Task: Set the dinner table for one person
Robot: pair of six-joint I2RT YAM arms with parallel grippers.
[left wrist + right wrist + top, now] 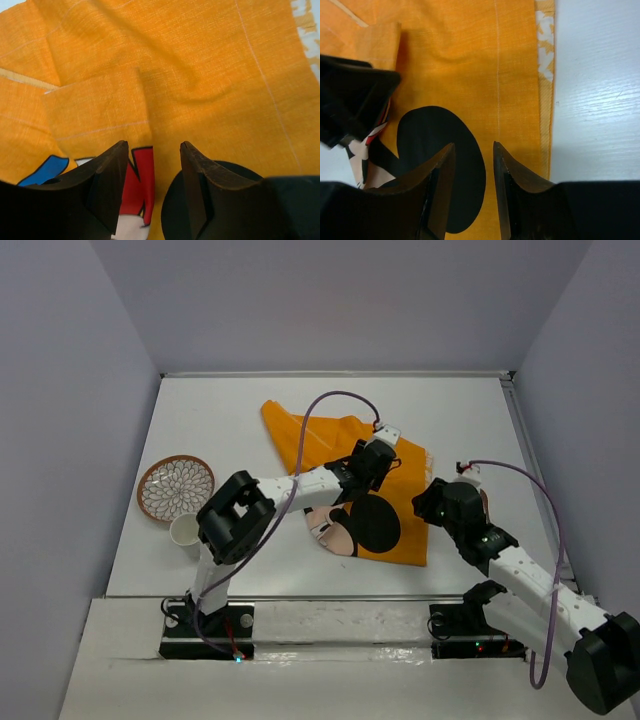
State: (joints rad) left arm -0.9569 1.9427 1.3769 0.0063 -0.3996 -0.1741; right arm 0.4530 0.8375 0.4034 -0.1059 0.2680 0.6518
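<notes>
The white dinner table [470, 420] carries an orange Mickey Mouse placemat [330, 440], rumpled, with its left part folded over itself. My left gripper [352, 472] hovers open just above the mat's middle. In the left wrist view it [154, 146] is empty over the orange cloth [200, 60], near the red print and the black ear. My right gripper [432, 505] is open and empty over the mat's right side. In the right wrist view it [473, 146] is above the black ear [440, 165], with the mat's right edge and bare table [600, 100] beside it.
A brown-rimmed plate with a white petal pattern [176, 487] lies at the left of the table. A small white cup [185, 530] stands just in front of it. Grey walls close the table on three sides. The left gripper's body [350, 105] shows in the right wrist view.
</notes>
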